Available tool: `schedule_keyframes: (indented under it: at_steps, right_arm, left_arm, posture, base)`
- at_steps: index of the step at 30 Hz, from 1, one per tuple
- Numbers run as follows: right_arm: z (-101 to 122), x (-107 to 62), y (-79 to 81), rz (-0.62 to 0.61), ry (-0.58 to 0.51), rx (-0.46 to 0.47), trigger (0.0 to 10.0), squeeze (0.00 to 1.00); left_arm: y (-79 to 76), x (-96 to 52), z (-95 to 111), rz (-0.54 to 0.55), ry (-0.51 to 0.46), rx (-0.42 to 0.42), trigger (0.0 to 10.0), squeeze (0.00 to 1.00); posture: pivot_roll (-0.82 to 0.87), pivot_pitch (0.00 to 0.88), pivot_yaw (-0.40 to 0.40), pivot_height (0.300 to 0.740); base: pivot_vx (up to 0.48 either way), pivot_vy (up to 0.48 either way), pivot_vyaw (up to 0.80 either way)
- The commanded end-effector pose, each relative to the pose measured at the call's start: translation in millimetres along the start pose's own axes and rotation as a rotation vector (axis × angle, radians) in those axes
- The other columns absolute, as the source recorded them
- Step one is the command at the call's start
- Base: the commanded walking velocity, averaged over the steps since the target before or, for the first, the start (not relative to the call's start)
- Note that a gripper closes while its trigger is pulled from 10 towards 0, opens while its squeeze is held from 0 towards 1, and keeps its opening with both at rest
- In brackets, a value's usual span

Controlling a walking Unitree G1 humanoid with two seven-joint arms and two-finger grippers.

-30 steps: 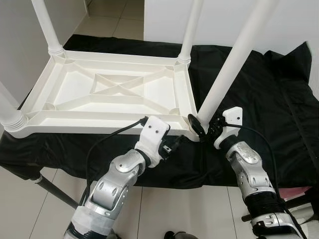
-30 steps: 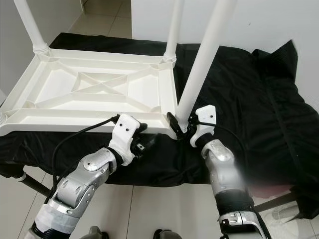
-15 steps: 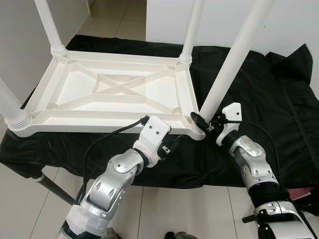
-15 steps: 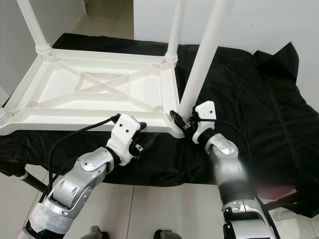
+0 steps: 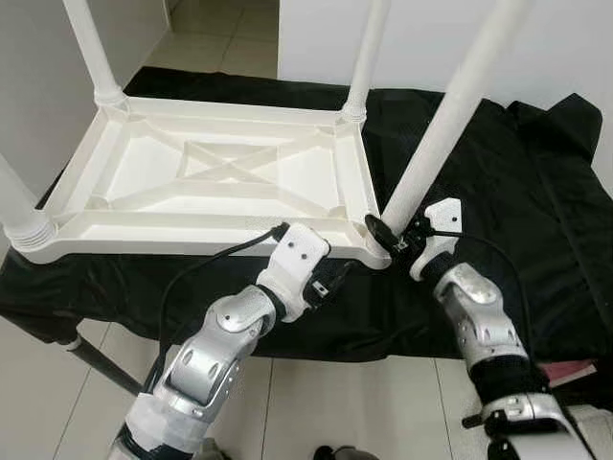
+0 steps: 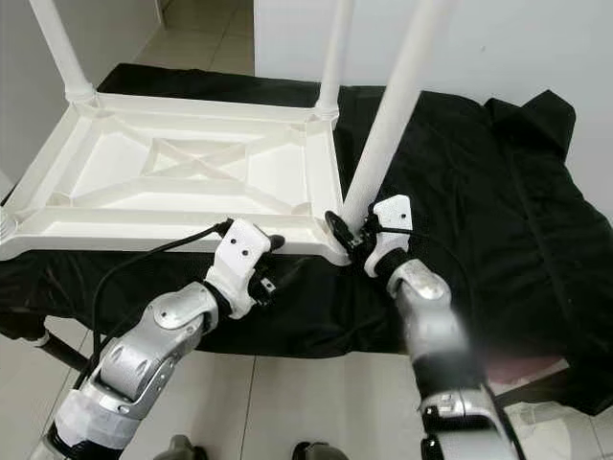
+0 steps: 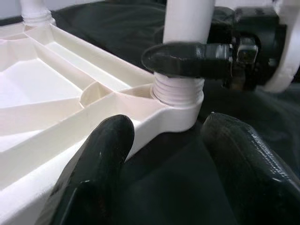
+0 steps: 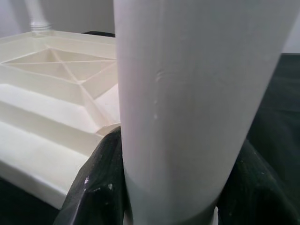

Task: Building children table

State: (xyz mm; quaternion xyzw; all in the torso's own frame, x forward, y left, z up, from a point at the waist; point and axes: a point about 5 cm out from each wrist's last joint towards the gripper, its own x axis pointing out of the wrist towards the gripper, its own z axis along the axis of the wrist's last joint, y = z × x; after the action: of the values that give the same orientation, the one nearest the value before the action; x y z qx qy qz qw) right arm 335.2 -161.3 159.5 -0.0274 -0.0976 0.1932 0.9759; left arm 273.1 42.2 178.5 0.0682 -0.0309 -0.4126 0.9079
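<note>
A white plastic children's table (image 5: pixel 220 182) lies upside down on a black cloth, its legs pointing up. My right gripper (image 5: pixel 393 237) is shut on the base of the near right leg (image 5: pixel 441 125), just above the threaded socket (image 7: pixel 178 91) at the table's corner. In the right wrist view the leg (image 8: pixel 187 93) stands between both black fingers (image 8: pixel 101 183). My left gripper (image 5: pixel 330 280) is open and low at the table's near rim, just left of that corner. Its fingers (image 7: pixel 98 159) hold nothing.
Three more white legs stand at the far left (image 5: pixel 91 48), the far right (image 5: pixel 367 53) and the near left (image 5: pixel 19 216). The black cloth (image 5: pixel 536 220) drapes over the bench's front edge. Below are a tiled floor and a dark bench leg (image 5: pixel 101 364).
The view has shifted slightly. My right gripper stays shut on the leg base and my left gripper stays open at the rim.
</note>
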Motion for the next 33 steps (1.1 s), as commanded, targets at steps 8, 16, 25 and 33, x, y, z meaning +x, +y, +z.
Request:
schedule_keyframes:
  at_steps: [8, 16, 25, 33]
  right_arm:
    - [-7, -8.2, 9.1, -0.250, 0.006, 0.036, 10.0, 0.00]
    - [-10, -14.9, 42.6, -0.483, 0.026, 0.113, 10.0, 0.00]
    - [-1, -15.2, 38.1, -0.529, 0.003, 0.072, 10.0, 0.00]
    - [3, -19.3, 36.8, -0.558, -0.012, 0.056, 10.0, 1.00]
  left_arm:
    - [-0.3, 3.5, 1, -0.042, -0.017, -0.011, 10.0, 0.00]
    - [1.3, 3.1, 1, -0.024, -0.016, -0.016, 10.0, 0.00]
    - [4.5, 5.7, 5, -0.025, -0.026, -0.015, 10.0, 0.00]
    - [4.8, 4.2, 5, -0.036, -0.018, -0.011, 10.0, 0.00]
  posture:
    - [0.01, 0.092, -0.080, 0.740]
    - [0.02, 0.093, -0.079, 0.740]
    - [0.02, 0.088, -0.062, 0.740]
    - [0.02, 0.094, -0.043, 0.740]
  base:
    - [0.000, 0.000, 0.00]
    - [0.000, 0.000, 0.00]
    - [0.000, 0.000, 0.00]
    - [0.000, 0.000, 0.00]
